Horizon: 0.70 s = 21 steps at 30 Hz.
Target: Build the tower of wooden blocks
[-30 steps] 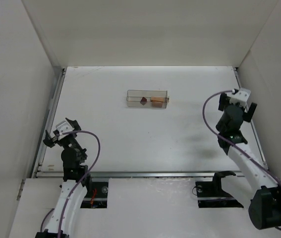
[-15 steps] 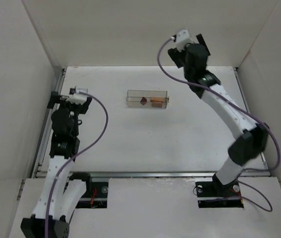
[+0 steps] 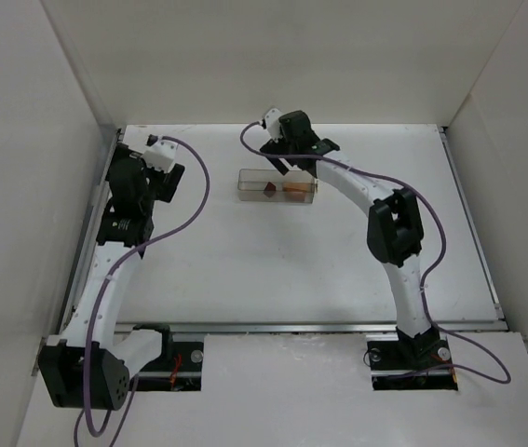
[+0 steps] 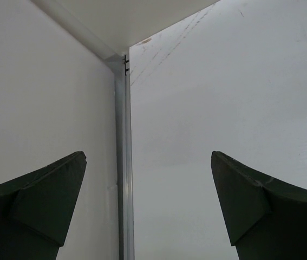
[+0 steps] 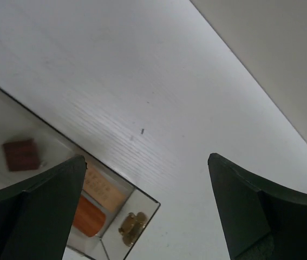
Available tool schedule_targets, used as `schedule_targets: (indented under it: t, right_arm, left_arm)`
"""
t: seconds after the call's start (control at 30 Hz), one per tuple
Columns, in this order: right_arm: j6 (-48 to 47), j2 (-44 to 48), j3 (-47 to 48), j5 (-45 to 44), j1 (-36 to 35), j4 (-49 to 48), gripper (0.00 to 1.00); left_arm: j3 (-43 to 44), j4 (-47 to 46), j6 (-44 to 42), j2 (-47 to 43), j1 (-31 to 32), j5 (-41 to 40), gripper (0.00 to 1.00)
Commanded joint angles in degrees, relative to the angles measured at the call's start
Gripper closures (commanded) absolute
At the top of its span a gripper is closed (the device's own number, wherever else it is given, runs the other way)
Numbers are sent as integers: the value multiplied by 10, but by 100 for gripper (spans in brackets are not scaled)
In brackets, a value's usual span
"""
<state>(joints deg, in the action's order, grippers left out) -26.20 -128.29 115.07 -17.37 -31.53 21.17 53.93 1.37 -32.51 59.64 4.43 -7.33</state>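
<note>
The wooden pieces lie inside a clear plastic box (image 3: 277, 186) at the middle back of the table. In the right wrist view I see a dark red-brown piece (image 5: 19, 154), an orange-brown round one (image 5: 88, 215) and a pale tan bar (image 5: 105, 190) beside the box's brass latch (image 5: 131, 227). My right gripper (image 3: 282, 160) (image 5: 145, 158) hangs open just behind the box's far edge, touching nothing. My left gripper (image 3: 152, 172) (image 4: 148, 154) is open and empty near the far left of the table, well away from the box.
White walls close in the table on the left, back and right. An aluminium rail (image 4: 123, 162) runs along the table's left edge below my left gripper. The right arm's elbow (image 3: 392, 223) stands over the table's right half.
Both arms have swung away from the near edge. The right gripper went up past the back wall, then came down behind the box. The left gripper moved to the far left. The box has not moved.
</note>
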Motion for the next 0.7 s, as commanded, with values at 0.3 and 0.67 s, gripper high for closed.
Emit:
schedule_targets:
  t: [0.3, 0.67]
  right_arm:
    - [89, -49, 40, 227, 45, 76, 0]
    - [95, -61, 29, 208, 56, 70, 20]
  left_arm:
    - [39, -7, 7, 64, 0, 19, 0]
    - [50, -1, 7, 74, 0, 26, 0]
